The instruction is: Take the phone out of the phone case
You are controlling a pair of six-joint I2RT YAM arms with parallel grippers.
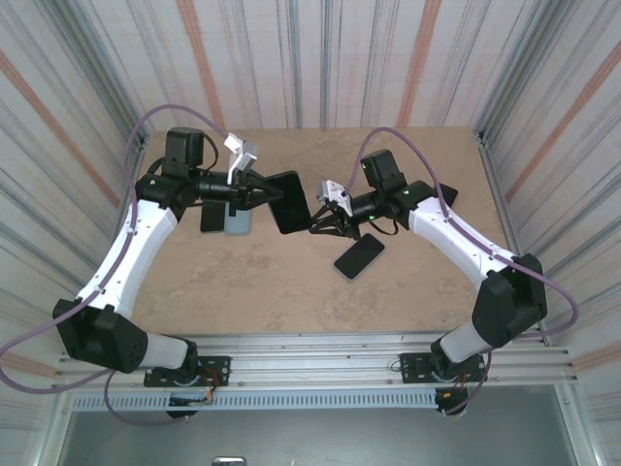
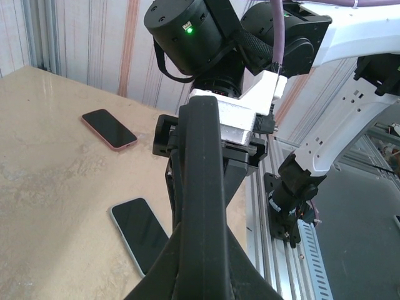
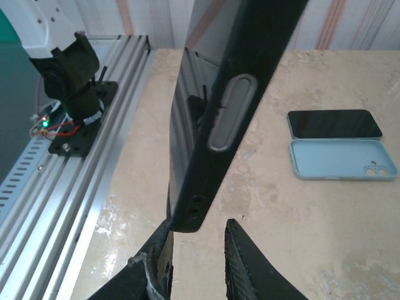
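Note:
A black phone case (image 1: 288, 201) with the phone inside hangs above the middle of the table, held on edge. My left gripper (image 1: 264, 191) is shut on it. In the left wrist view the case's narrow edge (image 2: 201, 156) runs up between the fingers of the left gripper (image 2: 201, 237). My right gripper (image 1: 318, 221) is at the case's lower corner. In the right wrist view the case (image 3: 237, 94) comes down to the right gripper (image 3: 200, 226). The jaws stand apart: the left fingertip (image 3: 164, 228) touches the corner and the right one is clear of it. The phone's glossy face (image 3: 182, 125) shows on the left side.
A light blue empty case (image 3: 342, 159) and a bare black phone (image 3: 334, 124) lie side by side beneath the left arm. Another black phone (image 1: 359, 256) lies near the middle. A pink-cased phone (image 2: 109, 129) lies at the right. An aluminium rail (image 3: 75, 181) lines the near edge.

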